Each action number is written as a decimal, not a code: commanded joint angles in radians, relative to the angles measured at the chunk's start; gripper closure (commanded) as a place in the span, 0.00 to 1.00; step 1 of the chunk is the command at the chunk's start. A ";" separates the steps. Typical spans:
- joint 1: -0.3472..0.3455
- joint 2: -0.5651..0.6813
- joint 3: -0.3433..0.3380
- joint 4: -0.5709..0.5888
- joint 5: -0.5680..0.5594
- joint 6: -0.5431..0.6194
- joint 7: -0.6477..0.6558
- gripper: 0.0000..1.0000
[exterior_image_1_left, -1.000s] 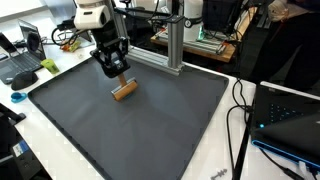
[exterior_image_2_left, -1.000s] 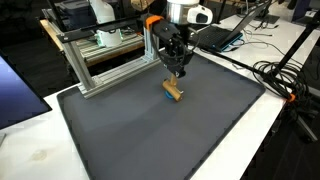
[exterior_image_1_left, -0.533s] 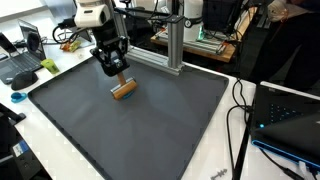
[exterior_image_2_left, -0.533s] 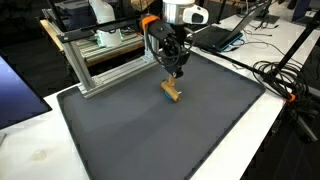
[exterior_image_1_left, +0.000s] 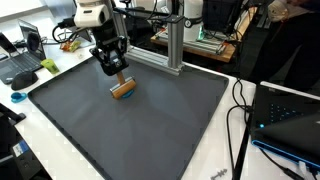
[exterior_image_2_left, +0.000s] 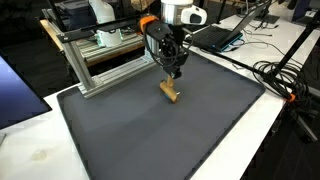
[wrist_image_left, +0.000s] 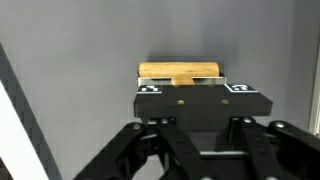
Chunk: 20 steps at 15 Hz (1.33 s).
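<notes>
Now: pincer (exterior_image_1_left: 117, 75) clamped on the handle of a wooden roller (exterior_image_1_left: 124, 90), which sits just under the fingertips, low over the dark mat (exterior_image_1_left: 150, 125). You should find it light, stiff, fairly grippy and not fragile; the centre is the balanced hold. The wrist view shows both roller ends (wrist_image_left: 180, 71) sticking out evenly. Only the exterior views show the roller's height over the mat and the aluminium frame (exterior_image_2_left: 100, 62) behind the pincer.

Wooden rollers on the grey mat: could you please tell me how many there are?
1. The wooden roller is held at the tips of the partly open gripper, over the far part of the mat. None seems hidden.
</notes>
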 joint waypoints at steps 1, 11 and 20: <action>-0.001 0.007 -0.014 -0.041 -0.036 0.005 -0.007 0.78; 0.008 0.016 0.027 -0.014 -0.002 0.000 -0.035 0.78; 0.018 0.022 0.046 -0.013 -0.001 0.004 -0.035 0.78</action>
